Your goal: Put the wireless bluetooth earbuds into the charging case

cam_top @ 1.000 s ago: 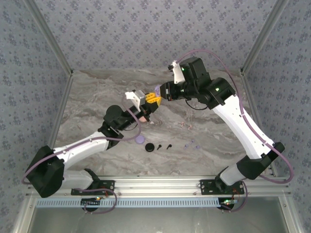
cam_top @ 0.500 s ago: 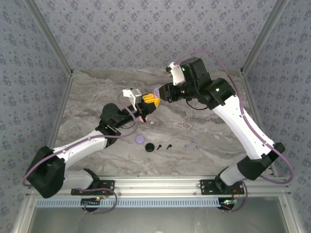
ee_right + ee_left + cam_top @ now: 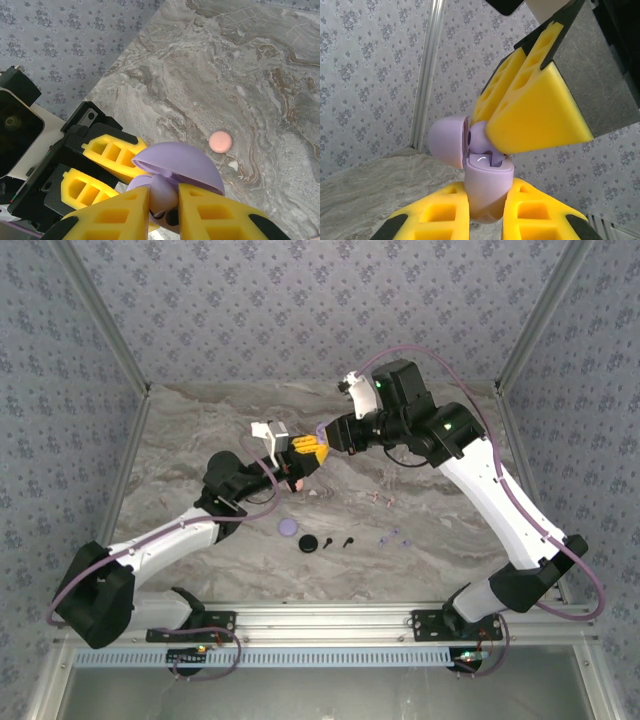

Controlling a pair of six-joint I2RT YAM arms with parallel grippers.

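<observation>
A: Status of the left gripper (image 3: 485,202)?

B: It is clamping the lower half of the purple case (image 3: 487,180) between its two yellow fingers and holding it up off the table (image 3: 280,80). The lid (image 3: 447,142) is hanging open to one side.

A: And the right gripper (image 3: 163,194)?

B: It is pinching a purple earbud (image 3: 478,136), jaws nearly together on it, and holding it at the open mouth of the case, just beside the lid. Whether it is sitting fully in its socket, I cannot tell.

A: What is lying around them?

B: A pink case (image 3: 220,141) is resting on the table under the two grippers. Nearer the arm bases, a purple disc (image 3: 288,527) and a black case (image 3: 309,543) are lying close together. Two black earbuds are lying just right of them, and three purple earbuds (image 3: 394,537) are lying further right. Two pink earbuds (image 3: 380,499) are lying a little farther back on the table.
</observation>
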